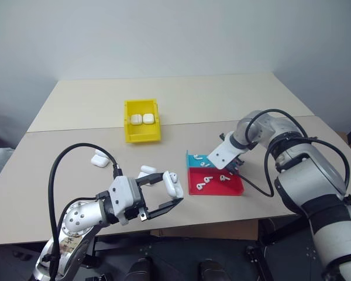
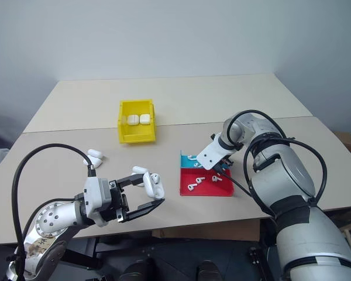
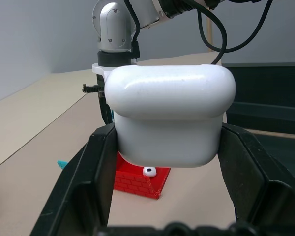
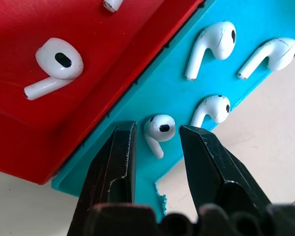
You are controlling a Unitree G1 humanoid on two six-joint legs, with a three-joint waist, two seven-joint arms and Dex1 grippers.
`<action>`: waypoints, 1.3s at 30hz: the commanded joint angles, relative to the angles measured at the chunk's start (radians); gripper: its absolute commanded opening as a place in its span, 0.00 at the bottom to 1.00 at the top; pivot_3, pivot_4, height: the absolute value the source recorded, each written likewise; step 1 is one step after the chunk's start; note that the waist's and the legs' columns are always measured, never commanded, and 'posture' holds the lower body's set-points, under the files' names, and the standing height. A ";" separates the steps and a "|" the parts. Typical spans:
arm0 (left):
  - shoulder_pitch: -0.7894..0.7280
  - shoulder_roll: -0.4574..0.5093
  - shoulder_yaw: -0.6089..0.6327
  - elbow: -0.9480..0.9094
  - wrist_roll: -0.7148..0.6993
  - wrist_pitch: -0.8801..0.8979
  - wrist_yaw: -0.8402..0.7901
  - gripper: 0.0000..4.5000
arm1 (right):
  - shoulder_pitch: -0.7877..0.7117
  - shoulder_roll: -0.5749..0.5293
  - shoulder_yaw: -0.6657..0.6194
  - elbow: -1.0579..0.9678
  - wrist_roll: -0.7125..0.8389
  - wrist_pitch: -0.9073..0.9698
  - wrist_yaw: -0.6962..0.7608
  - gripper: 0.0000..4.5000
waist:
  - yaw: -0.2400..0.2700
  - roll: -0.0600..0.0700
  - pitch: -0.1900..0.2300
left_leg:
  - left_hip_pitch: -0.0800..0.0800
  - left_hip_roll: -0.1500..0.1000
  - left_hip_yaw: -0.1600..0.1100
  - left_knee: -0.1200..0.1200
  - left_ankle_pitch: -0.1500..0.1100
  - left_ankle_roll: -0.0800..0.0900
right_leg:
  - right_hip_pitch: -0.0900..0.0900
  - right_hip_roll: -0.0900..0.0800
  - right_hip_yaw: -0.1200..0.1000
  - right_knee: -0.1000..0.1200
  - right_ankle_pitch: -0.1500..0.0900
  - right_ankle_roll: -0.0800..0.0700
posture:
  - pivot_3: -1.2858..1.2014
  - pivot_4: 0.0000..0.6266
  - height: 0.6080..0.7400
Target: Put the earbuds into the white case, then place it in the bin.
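Over teal tray (image 4: pixel 187 93): R gripper (image 4: pixel 157 135) part-open astride earbud (image 4: pixel 160 129), contact unclear | L gripper (image 3: pixel 167 147) clamps white case (image 3: pixel 169 115)

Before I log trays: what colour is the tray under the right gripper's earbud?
Teal tray; the earbud lies on it, clearest in the right wrist view.

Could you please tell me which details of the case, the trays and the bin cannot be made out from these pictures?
- The teal tray: mostly covered by the right gripper in the head views.
- The white case: its inside faces away in the left wrist view; the left gripper covers its sides.
- The two cases in the yellow bin: too small to tell whether their lids are fully shut.
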 commanded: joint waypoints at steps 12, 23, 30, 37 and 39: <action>-0.001 0.000 0.009 -0.039 -0.003 -0.022 0.000 0.61 | -0.010 -0.010 -0.006 -0.009 0.003 -0.010 -0.012 0.20 | 0.000 0.000 0.000 | 0.000 0.000 0.000 0.000 0.000 0.000 | 0.000 0.000 0.000 0.000 0.000 0.000 | 0.52 0.24 1.00; 0.008 0.001 0.012 -0.047 -0.001 -0.022 0.004 0.61 | -0.020 -0.007 -0.144 -0.054 0.172 0.037 0.115 0.20 | 0.000 0.000 0.000 | 0.000 0.000 0.000 0.000 0.000 0.000 | 0.000 0.000 0.000 0.000 0.000 0.000 | 0.52 0.24 1.00; 0.006 -0.001 0.009 -0.042 -0.005 -0.021 0.000 0.61 | 0.017 0.011 -0.213 -0.082 0.234 0.245 0.104 0.20 | 0.000 0.000 0.000 | 0.000 0.000 0.000 0.000 0.000 0.000 | 0.001 0.000 0.000 0.001 0.000 0.000 | 0.52 0.24 1.00; 0.002 0.001 0.009 -0.039 -0.005 -0.017 -0.001 0.61 | 0.061 0.039 -0.277 -0.150 0.324 0.371 0.189 0.28 | -0.001 0.000 0.000 | 0.000 0.000 0.000 0.000 0.000 0.000 | 0.000 0.000 0.000 0.001 0.000 0.000 | 0.52 0.24 1.00; 0.001 0.004 0.009 -0.038 -0.003 -0.015 -0.002 0.61 | 0.064 0.047 -0.278 -0.162 0.329 0.405 0.189 0.40 | 0.000 0.000 0.000 | 0.000 0.000 0.000 0.000 0.000 0.000 | 0.000 0.000 0.000 0.001 0.000 0.000 | 0.52 0.24 1.00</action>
